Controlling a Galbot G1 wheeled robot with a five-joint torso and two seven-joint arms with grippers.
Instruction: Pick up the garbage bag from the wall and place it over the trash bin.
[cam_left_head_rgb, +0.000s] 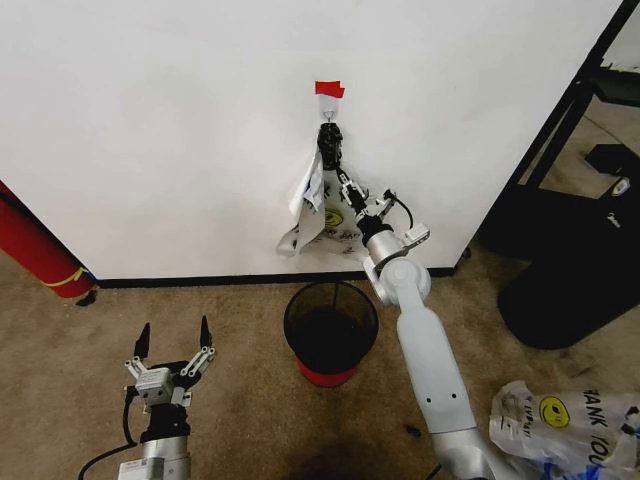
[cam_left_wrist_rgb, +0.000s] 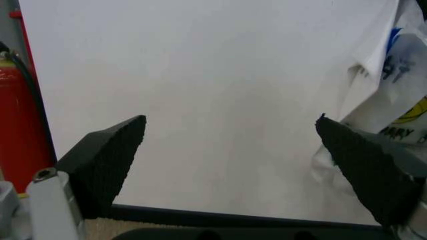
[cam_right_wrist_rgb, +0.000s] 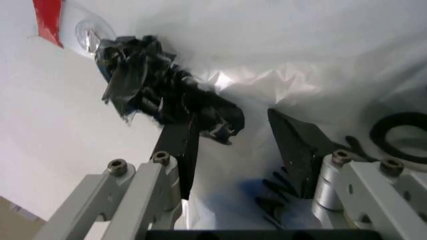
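Head view: the bag (cam_left_head_rgb: 318, 205), thin crinkled plastic with a yellow smiley, hangs at upper centre from a hook (cam_left_head_rgb: 328, 104) on the white wall (cam_left_head_rgb: 150, 120), just under a strip of red tape (cam_left_head_rgb: 329, 89). Its dark bunched handles sit at the hook. The right claw (cam_left_head_rgb: 345, 187) is raised against the bag, its fingers parted around the plastic just below the handles. Directly beneath, on the brown carpet (cam_left_head_rgb: 220, 330), stands the bin (cam_left_head_rgb: 330, 332), round black wire mesh on a red base; its inside is dark and I cannot tell if anything is in it. The left claw (cam_left_head_rgb: 172, 345) hovers low at lower left, wide open and holding nothing. A second, whiter bag (cam_left_head_rgb: 565, 425) lies at lower right.

Left wrist view: the left claw's two black ribbed fingers (cam_left_wrist_rgb: 107, 160) stand far apart before the wall, with the bag at the right edge and a red cylinder (cam_left_wrist_rgb: 17, 120) at the left edge.

Right wrist view: the right claw's fingers (cam_right_wrist_rgb: 180, 150) are open, one on each side of a fold of plastic, not closed on it; the twisted handles (cam_right_wrist_rgb: 153, 90) reach up to the shiny hook at upper left.
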